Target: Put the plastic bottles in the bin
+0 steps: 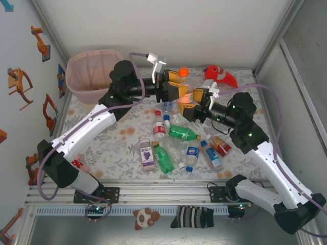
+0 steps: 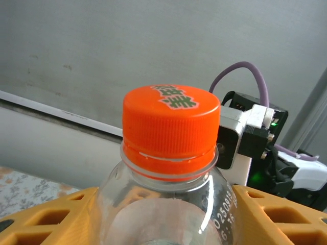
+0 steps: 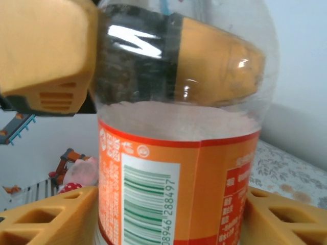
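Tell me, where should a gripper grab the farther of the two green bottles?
Around its middle, from straight above. The green bottle lies on its side, roughly left to right, so fingers on its near and far flanks would span the round body. The cap end tapers and would likely slip; a red-labelled bottle crowds the other end.
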Tool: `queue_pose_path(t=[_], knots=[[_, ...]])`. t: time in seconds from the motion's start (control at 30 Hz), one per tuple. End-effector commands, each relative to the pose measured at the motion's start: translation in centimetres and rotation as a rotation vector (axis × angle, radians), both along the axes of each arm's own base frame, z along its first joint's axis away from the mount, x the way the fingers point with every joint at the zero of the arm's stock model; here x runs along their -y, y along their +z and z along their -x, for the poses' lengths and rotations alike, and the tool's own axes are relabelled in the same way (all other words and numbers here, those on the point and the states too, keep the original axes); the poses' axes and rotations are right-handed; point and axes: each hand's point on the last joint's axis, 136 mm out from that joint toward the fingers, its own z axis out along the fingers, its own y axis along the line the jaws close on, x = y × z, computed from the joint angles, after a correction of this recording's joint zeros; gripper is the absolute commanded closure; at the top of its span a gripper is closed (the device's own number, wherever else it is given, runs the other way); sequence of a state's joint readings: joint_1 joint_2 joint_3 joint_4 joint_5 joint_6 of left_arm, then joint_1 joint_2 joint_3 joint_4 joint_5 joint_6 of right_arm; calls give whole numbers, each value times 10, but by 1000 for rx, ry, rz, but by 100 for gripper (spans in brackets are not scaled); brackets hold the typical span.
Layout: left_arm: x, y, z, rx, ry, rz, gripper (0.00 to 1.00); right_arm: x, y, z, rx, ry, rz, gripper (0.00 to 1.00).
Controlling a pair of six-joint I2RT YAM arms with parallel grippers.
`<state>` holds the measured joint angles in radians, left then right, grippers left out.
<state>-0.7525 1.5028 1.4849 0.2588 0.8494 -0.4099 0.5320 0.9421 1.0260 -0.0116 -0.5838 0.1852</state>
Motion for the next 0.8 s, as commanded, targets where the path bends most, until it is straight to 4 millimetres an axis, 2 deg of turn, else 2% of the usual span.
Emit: queue_pose_path(t=[0.0, 0.2, 0.37, 0.57, 0.77], knots=[[-8, 14, -2, 71, 65, 12, 52, 6, 25, 2, 55, -38, -25, 23], [-25, 13, -21, 87, 207, -28, 52, 15, 21, -2, 45, -107, 2, 17], [-53, 11, -48, 101, 415, -94, 51, 22, 17, -2, 45, -143, 22, 17], [-106, 2, -91, 59, 671, -229, 51, 24, 11, -5, 29, -163, 39, 17], [-169, -6, -124, 30, 909, -372, 52, 25, 10, -6, 27, -176, 46, 17]])
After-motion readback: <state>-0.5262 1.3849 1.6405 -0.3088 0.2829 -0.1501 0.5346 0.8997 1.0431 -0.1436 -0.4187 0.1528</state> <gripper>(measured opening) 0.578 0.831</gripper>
